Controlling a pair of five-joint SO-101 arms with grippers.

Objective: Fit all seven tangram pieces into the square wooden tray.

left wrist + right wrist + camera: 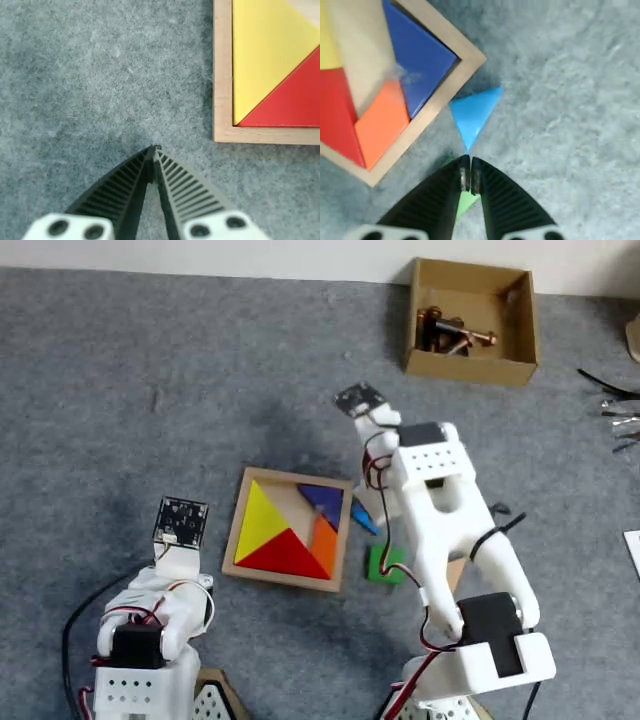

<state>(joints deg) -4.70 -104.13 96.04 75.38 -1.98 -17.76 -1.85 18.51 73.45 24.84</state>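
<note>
Coarse, fuzzy grey cloth lies under a tray of pale, smooth, matt wood. Its yellow piece and red piece are smooth, with a soft sheen. The left gripper and right gripper are ribbed matt black plastic on white plastic arms. A brown cardboard box holds shiny coppery metal parts.

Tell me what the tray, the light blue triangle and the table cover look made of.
Tray: pale unpainted wood with a matte finish; the rim shows faint grain.
Light blue triangle: smooth, evenly coloured, crisp edges. It could be painted wood or plastic; the look leaves that open.
Table cover: grey felt or low-pile carpet, with a fuzzy, mottled fibre surface.
</note>
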